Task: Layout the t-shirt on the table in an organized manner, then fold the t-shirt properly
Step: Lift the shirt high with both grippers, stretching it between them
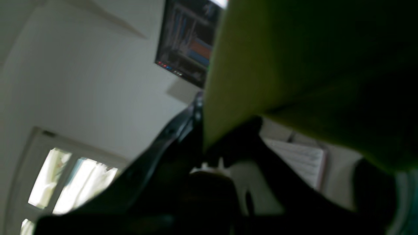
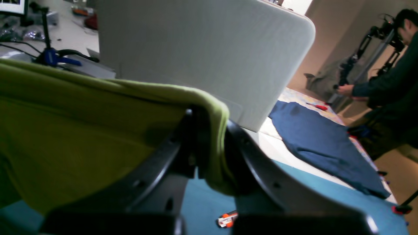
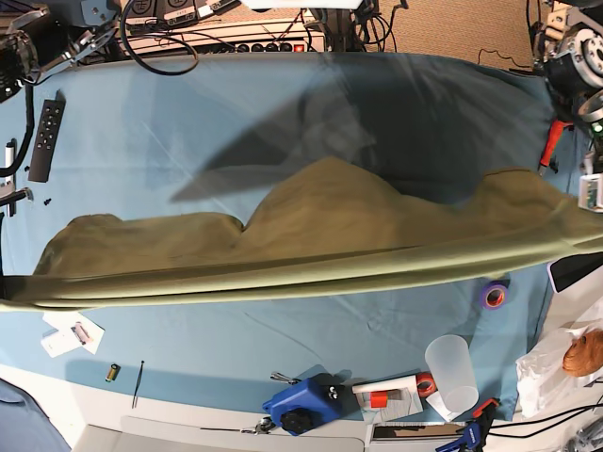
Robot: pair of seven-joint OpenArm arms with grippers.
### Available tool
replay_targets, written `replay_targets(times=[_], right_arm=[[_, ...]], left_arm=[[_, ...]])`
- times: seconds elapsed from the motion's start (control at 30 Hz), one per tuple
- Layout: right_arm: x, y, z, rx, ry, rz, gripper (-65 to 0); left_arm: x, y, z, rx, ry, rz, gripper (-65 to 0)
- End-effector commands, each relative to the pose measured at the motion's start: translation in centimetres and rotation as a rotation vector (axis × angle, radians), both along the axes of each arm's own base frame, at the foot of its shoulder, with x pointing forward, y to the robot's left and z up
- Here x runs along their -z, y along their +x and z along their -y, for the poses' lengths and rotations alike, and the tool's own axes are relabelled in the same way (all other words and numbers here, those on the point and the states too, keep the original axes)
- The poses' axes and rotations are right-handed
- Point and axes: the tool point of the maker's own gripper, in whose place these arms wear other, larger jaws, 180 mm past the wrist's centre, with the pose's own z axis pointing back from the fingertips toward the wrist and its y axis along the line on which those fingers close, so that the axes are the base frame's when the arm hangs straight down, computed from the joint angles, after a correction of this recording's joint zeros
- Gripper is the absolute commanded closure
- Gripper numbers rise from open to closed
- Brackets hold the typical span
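The right tool (image 2: pixel 209 143) is clenched on the t-shirt (image 3: pixel 311 235) hem — the left tool (image 1: pixel 202 130) likewise — stretching it taut across the table (image 3: pixel 311 132). Only thin edges are pinched; a pull apart could slip one corner free, dropping the cloth crumpled.

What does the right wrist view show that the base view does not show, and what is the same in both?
Only the right wrist view shows the right gripper shut on a fold of the t-shirt, a navy garment lying on another table, a white panel and a person at the far side.

Only the base view shows the t-shirt stretched wide above the table, plus a remote control, a purple tape roll and a clear plastic cup.

Both show the olive t-shirt and the blue table cover.
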Motion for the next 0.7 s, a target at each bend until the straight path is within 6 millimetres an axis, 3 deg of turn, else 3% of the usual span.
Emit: replay_targets(times=[0.0,0.13,0.23,0.67], right_arm=[[-1.2,-0.2,1.2,0.070,-0.021,0.027,0.0],[-2.2,-0.8,-0.1,0.078,-0.070,0.078,0.0],[-3.3,-1.3,-0.6,0.105,-0.125,0.124,0.0],[-6.6,-1.4,0.3,0.187,-0.148,0.256,0.0]], left_arm=[[-1.3,-0.9,-1.3,-0.064,0.026,0.033,0.0],[-2.4,-0.2,-1.6,-0.006,-0.009,0.078,0.0],[-2.0,0.9,-1.1,0.053,-0.081,0.080,0.0],[-3.9,4.7,0.7,0.226,-0.302,0.207,0.0]])
